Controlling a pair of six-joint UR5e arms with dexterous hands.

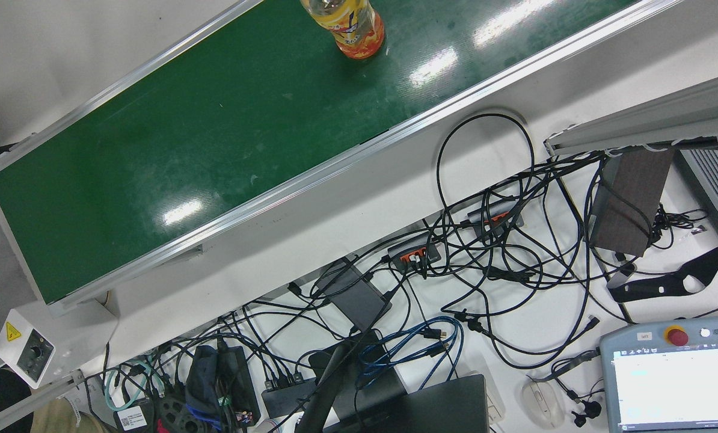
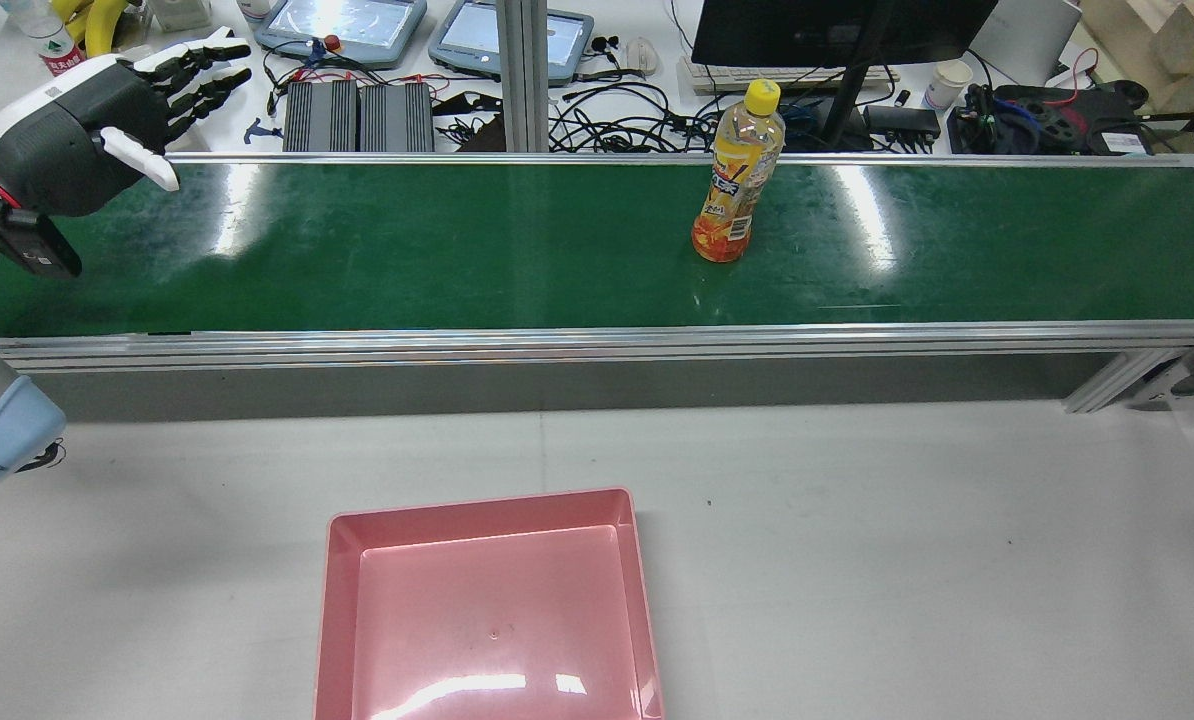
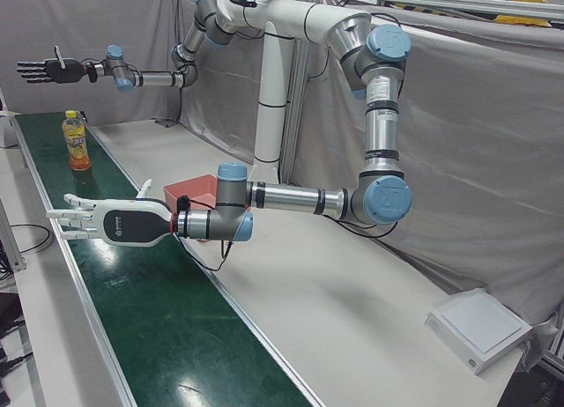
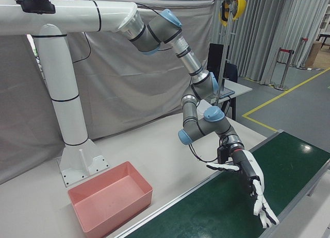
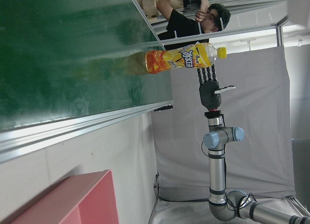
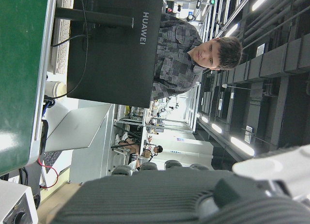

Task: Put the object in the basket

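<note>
Front view: the bottle [image 1: 350, 27] of orange drink stands upright on the green belt [image 1: 214, 138] at the top edge of the view. No hand shows here.

Rear view: the bottle [image 2: 737, 190] stands right of the belt's [image 2: 457, 250] middle, nearer its far edge. The left hand [image 2: 107, 120] hangs above the belt's left end, fingers stretched and apart, holding nothing. The pink basket [image 2: 477, 505] sits empty on the white surface [image 2: 857, 550] at its near edge, left of centre, well apart from the bottle.

Left-front view: the left hand [image 3: 110, 224] hovers flat over the belt, fingers spread. Farther along stands the bottle [image 3: 77, 143], and beyond it the right hand [image 3: 48, 70] is raised high, fingers likewise splayed and empty. The basket [image 3: 198, 188] peeks out behind the left forearm.

Right-front view: the left hand [image 4: 250, 184] reaches over the belt with its fingers fanned; the basket [image 4: 118, 212] lies on the surface well to the side.

Left hand view: the bottle [image 5: 181, 60] is upright on the belt, with the right hand [image 5: 209, 90] behind it and a corner of the basket [image 5: 72, 204] close by.

Right hand view: only the right hand's [image 6: 160, 195] blurred body shows, facing a dark monitor [image 6: 116, 44].
</note>
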